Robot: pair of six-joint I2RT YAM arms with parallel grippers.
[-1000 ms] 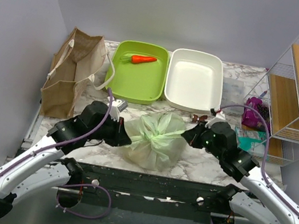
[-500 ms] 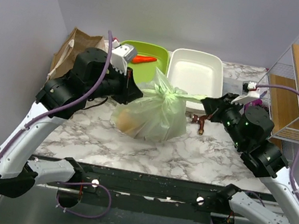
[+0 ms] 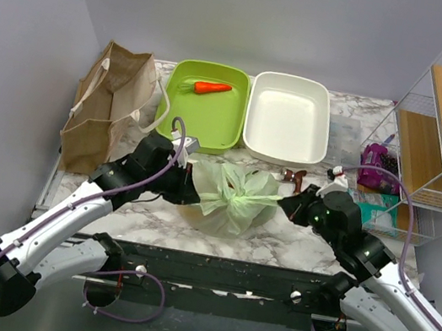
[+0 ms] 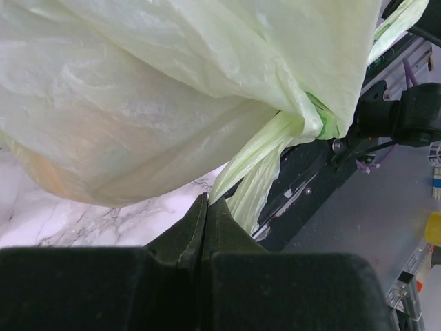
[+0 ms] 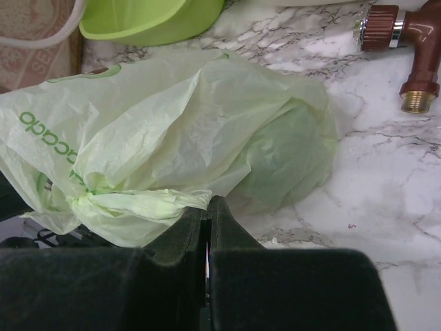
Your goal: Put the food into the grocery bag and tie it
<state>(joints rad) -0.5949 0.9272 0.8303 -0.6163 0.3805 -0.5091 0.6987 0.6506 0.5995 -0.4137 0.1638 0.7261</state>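
Operator: Both arms have dropped since half a second ago. The grocery bag (image 3: 229,206), which hung in the air between them then, now sits on the table (image 3: 293,243) near its front edge.

Checker: Claws?

Operator: The left gripper (image 3: 186,187) is clamped on the left handle (image 4: 255,172). The wrist view shows the strip running straight into the closed fingertips. The right gripper (image 3: 285,204) is clamped the same way on the right handle (image 5: 145,203). Both strands run out sideways from the knot (image 3: 227,192).

Checker: Contents?

Operator: I see a round pale-green form through the plastic, which I take for the cabbage (image 5: 286,155). A yellow-orange tint shows on the left wrist view, but I cannot say which item it is. A carrot (image 3: 211,88) lies in the green tub (image 3: 205,107). I cannot tell whether it belongs to the load.

Checker: Step in hand?

Operator: My judgement is that loading is done and we are in the tie, tightening the knot. It looks bunched but loose.

Checker: Next move?

Operator: I pull the handles apart evenly, low over the table, until the knot cinches. A jerk could tear plastic this thin. Only then do I let go of both.
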